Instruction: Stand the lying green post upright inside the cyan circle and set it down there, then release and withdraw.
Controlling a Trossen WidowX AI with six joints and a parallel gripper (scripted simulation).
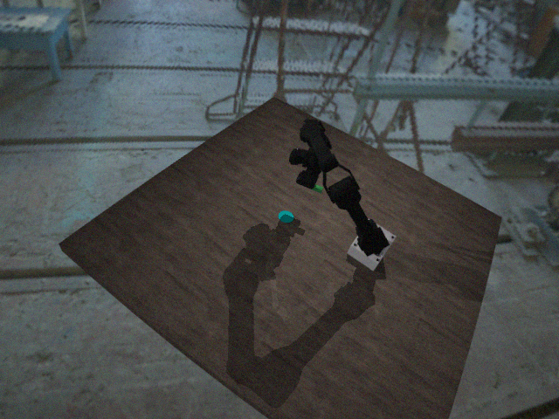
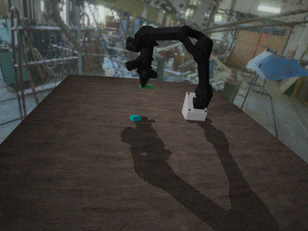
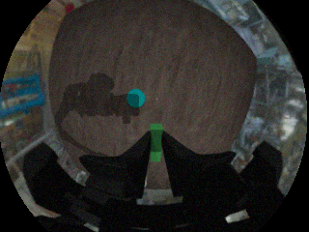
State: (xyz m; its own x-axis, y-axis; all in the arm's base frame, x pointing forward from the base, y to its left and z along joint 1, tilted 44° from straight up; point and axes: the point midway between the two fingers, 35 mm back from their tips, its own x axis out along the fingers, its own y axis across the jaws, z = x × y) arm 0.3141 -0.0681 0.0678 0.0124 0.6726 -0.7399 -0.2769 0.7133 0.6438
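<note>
Exterior view: open air between worktop [image 1: 180, 225] [image 2: 74, 149] [image 3: 193, 72] and raised gripper [image 1: 311, 185] [image 2: 143, 85] [image 3: 156, 133]. Green post [image 1: 318, 188] [image 2: 149, 86] [image 3: 155, 128], gripped crosswise, widens fingertip outline sideways. Cyan circle [image 1: 286, 216] [image 2: 135, 117] [image 3: 136, 98] open from above; level passage from it towards left edge and near edge. Obstacles: white pedestal [image 1: 356, 257] [image 2: 196, 115], towards far right corner; black arm [image 1: 345, 194] [image 2: 205, 64], rising from pedestal, arching overhead. Open gap under arch, between gripper and arm's upright part.
</note>
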